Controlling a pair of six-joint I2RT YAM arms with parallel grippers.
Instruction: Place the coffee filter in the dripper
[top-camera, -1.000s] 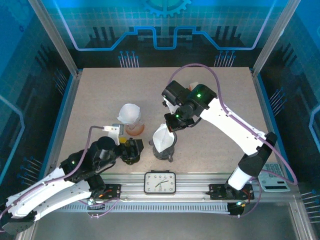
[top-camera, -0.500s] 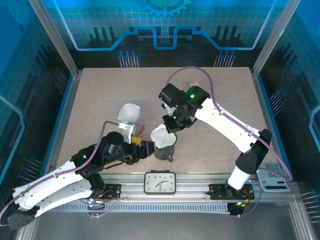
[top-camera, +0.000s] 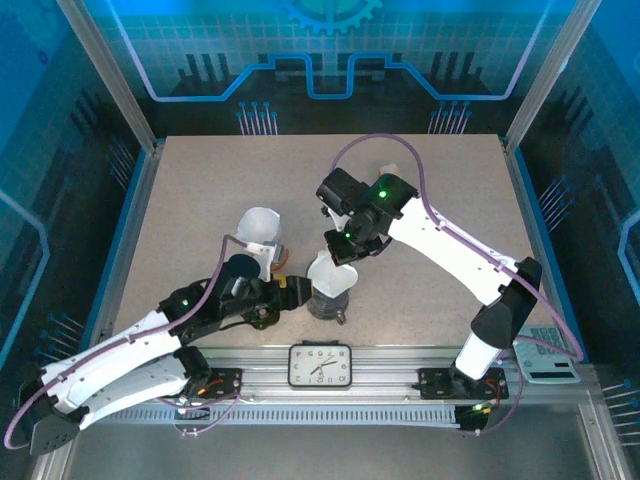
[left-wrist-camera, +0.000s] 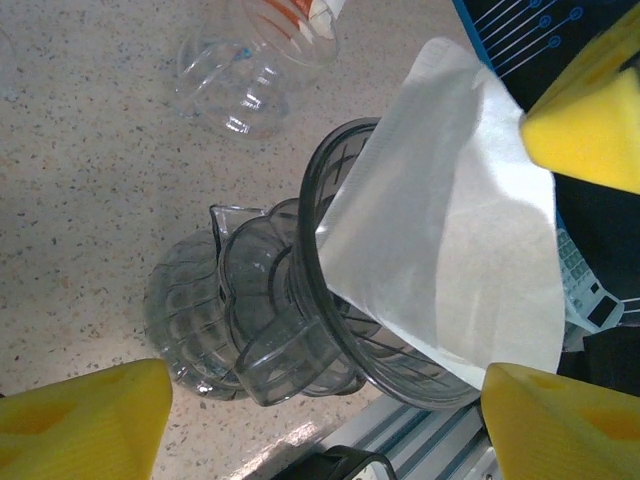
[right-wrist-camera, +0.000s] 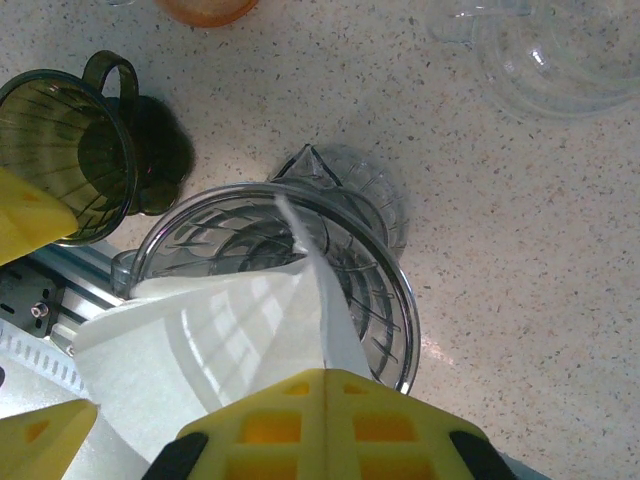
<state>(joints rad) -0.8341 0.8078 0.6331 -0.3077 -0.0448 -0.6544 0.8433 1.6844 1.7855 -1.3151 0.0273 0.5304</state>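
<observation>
Right gripper is clamped on the filter, which leans partway into the dripper, and the left gripper has jaws apart either side of it, probably to steady it.

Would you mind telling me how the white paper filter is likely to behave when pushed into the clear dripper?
The paper filter looks thin and is probably light and floppy. Pinched at one edge by the right gripper, it will likely crease or buckle against the dripper rather than slide in stiffly.
</observation>
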